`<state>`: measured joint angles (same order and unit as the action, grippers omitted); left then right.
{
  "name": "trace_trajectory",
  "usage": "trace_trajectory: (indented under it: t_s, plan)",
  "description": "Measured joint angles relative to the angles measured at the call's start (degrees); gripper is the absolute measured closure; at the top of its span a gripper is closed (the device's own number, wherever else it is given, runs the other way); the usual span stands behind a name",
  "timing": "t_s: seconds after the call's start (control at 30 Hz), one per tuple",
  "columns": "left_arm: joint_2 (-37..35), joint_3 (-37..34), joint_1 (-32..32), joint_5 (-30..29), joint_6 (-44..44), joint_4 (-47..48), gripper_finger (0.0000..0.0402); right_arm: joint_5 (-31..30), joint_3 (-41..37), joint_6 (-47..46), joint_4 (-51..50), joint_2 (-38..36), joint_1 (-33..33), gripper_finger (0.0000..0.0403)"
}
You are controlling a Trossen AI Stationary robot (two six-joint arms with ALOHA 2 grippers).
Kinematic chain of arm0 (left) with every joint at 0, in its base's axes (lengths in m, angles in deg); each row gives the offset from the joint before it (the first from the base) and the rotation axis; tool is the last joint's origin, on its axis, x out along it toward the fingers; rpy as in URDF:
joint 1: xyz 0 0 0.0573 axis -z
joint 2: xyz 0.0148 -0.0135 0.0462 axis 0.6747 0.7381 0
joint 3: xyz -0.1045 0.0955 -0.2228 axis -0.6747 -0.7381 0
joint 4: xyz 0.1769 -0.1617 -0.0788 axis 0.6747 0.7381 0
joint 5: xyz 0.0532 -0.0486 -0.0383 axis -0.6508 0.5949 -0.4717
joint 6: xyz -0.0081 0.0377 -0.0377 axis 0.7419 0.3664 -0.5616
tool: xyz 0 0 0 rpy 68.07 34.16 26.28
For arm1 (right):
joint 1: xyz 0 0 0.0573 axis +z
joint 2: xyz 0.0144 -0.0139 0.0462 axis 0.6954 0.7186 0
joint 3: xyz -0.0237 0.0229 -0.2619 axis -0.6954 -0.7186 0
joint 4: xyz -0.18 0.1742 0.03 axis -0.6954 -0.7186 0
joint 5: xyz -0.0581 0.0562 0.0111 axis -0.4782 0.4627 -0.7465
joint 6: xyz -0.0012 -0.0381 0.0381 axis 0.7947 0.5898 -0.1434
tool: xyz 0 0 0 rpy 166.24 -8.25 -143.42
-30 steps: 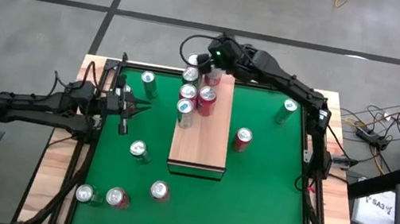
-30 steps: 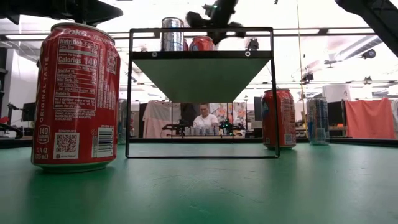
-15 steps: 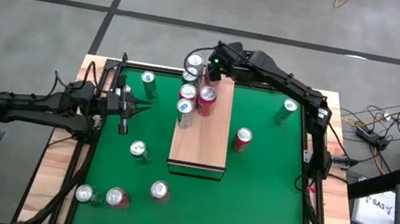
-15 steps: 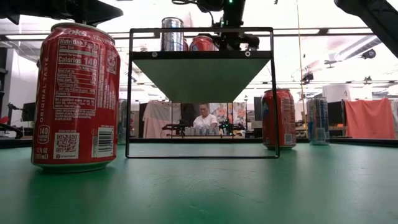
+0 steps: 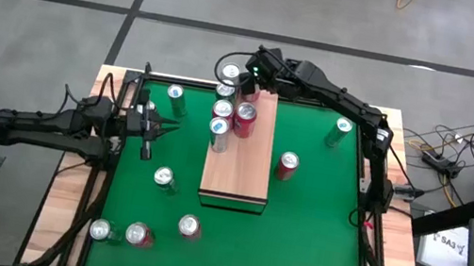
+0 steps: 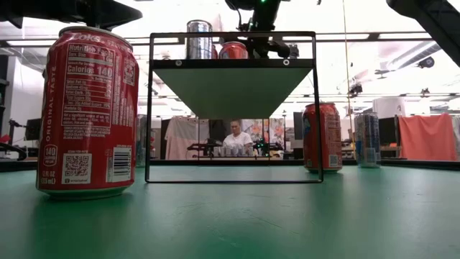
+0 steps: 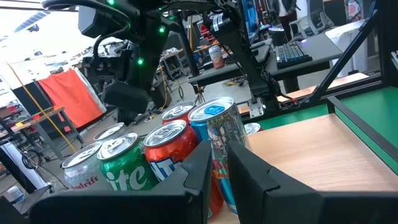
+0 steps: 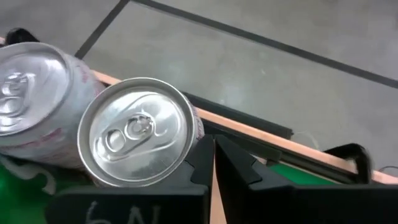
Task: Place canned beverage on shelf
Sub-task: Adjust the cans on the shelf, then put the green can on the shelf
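- The right gripper (image 5: 247, 79) hangs over the far end of the shelf (image 5: 246, 168), its fingers pressed together and holding nothing.
- Just beside it, several cans (image 5: 231, 113) already stand on that end of the board; this part looks done.
- Farther away, cans on the green mat (image 5: 317, 232), such as one red can (image 5: 286, 166), are not yet shelved.
- The left gripper (image 5: 150, 127) waits well apart, almost closed, empty.
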<state>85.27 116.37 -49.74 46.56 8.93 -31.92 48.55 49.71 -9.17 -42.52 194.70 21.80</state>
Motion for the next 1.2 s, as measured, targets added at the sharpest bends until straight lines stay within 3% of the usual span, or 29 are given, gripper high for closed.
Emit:
trace_trajectory:
  t_s: [0.5, 0.77, 1.2]
  plan:
    - [0.0, 0.0, 0.0, 0.0, 0.0, -0.02, 0.0365, -0.54, 0.0, 0.51, -0.82, -1.51, 0.05, 0.0394]
    - [0.11, 0.0, 0.02, 0.0, -3.08, 0.09, 0.0365, -0.56, 0.07, 3.03, -2.3, -5.06, 3.96, 0.0394]
    - [0.37, 0.0, 0.29, 0.36, -19.01, 3.26, 0.0365, 2.42, 0.15, -2.78, -25.93, -9.92, 11.08, 0.0394]
